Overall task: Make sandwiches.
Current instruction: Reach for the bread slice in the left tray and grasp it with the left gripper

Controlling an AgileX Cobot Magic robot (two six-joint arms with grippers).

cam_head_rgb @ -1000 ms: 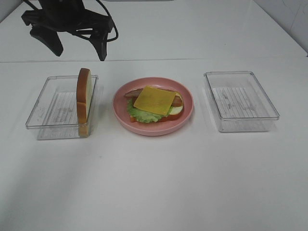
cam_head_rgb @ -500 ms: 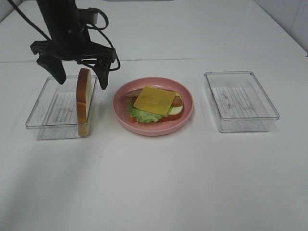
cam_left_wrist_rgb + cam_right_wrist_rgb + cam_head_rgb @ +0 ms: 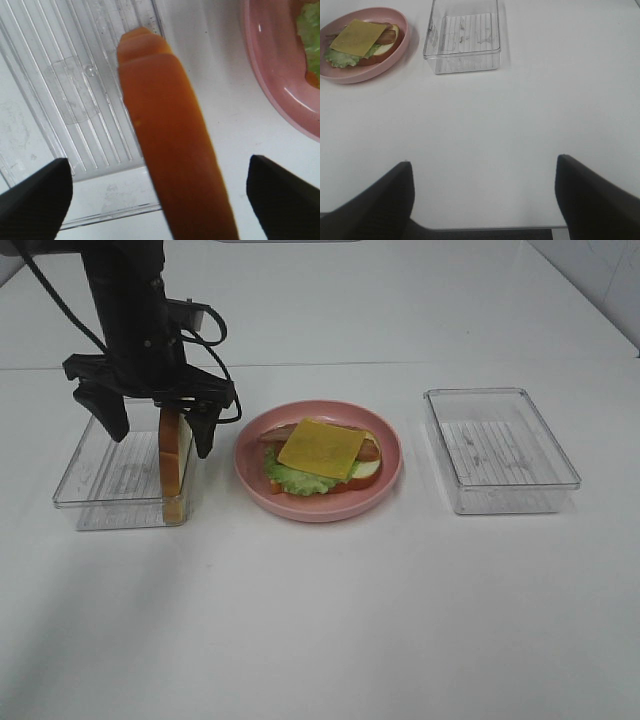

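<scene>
Worktop [image 3: 330,620]: white; plate [image 3: 255,480] at my 12 o'clock.
Sandwich [image 3: 322,455]: stacked through cheese; I lack the top.
Left tool [image 3: 152,425]: jaws apart, straddling bread slice [image 3: 174,455].

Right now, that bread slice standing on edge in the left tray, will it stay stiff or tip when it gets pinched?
The bread slice probably stays stiff: it stands on its crust unsagging. It may tip easily, being tall, thin and leaning on the tray wall. The left pincer, open astride it, should steady both faces.
</scene>
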